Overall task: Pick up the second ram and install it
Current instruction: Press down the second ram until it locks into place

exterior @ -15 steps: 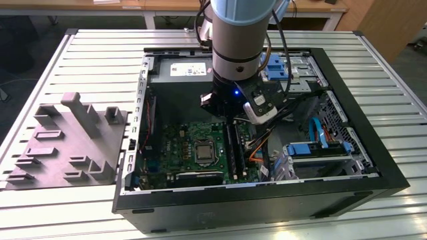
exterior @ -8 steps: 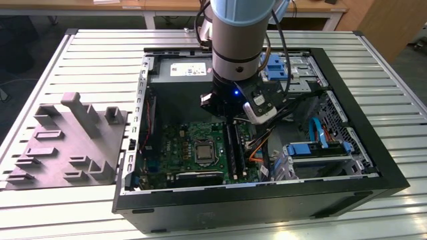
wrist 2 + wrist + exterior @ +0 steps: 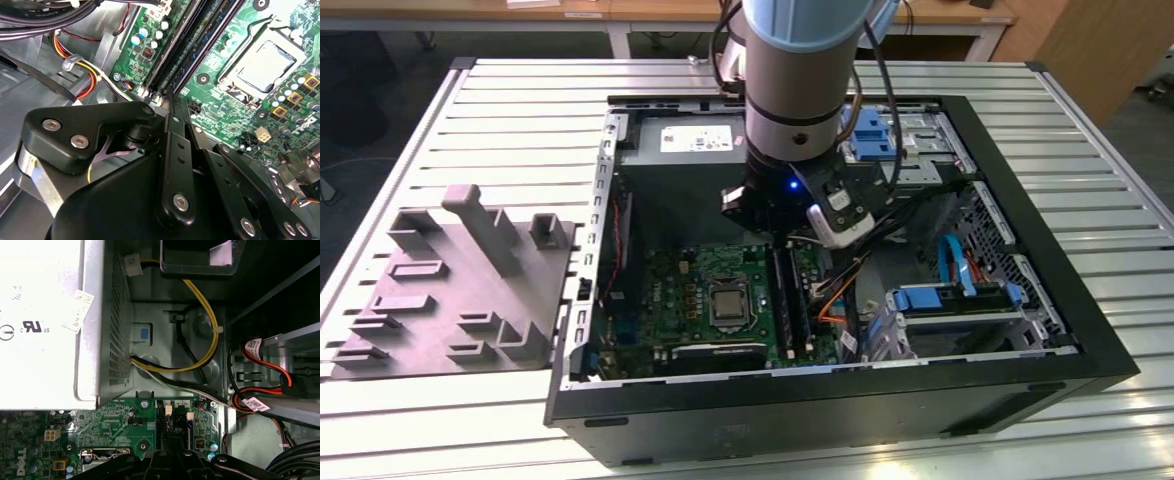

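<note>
Check the gripper (image 3: 781, 238) first: the arm reaches down into the open computer case (image 3: 1101, 345), which lies on the slatted table (image 3: 520, 110). The gripper hangs over the black memory slots (image 3: 782, 300) of the green motherboard (image 3: 674, 290), on the exterior view's right of the processor (image 3: 724, 301).

In the second wrist view, the fingers (image 3: 175, 125) are drawn together to a narrow tip at the near end of the slots. You cannot tell whether they pinch anything.

Locate the second ram (image 3: 197, 47) there as a thin green strip standing on edge among the slots, running away from the fingertips.

A gray moulded fixture (image 3: 454, 285) sits on the table, just beside the case.
</note>
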